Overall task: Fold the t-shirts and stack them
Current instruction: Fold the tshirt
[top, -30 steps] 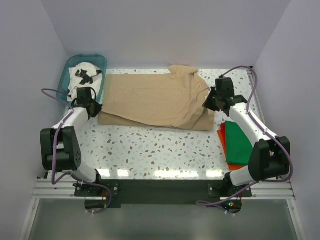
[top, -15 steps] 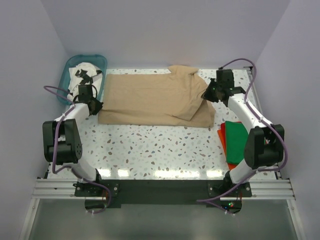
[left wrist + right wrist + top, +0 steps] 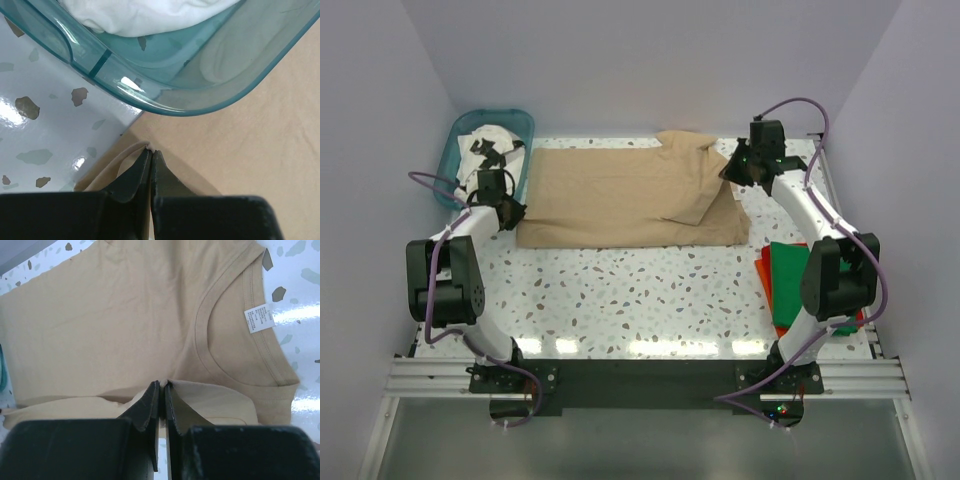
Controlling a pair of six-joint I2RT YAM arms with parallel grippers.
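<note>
One basket (image 3: 461, 134), far left, holds the white shirt (image 3: 496, 139). The tan shirt (image 3: 610, 195) lies on the table (image 3: 620, 290), long axis left–right, collar rightward. The left gripper (image 3: 150, 153) and right gripper (image 3: 161, 385) are clamped on its ends. The green shirt (image 3: 792, 285) lies atop the red-orange shirt (image 3: 763, 277).

The left arm (image 3: 455, 262) and right arm (image 3: 810, 215) have glossy white link shells between chunky black joint housings. A thin purple cable (image 3: 800, 99) runs along each. The left gripper (image 3: 151, 153) and right gripper (image 3: 162, 386) are matte black with tapered, wedge-shaped fingers. The bases share a black plate (image 3: 640, 378) on a silver rail (image 3: 425, 378).
</note>
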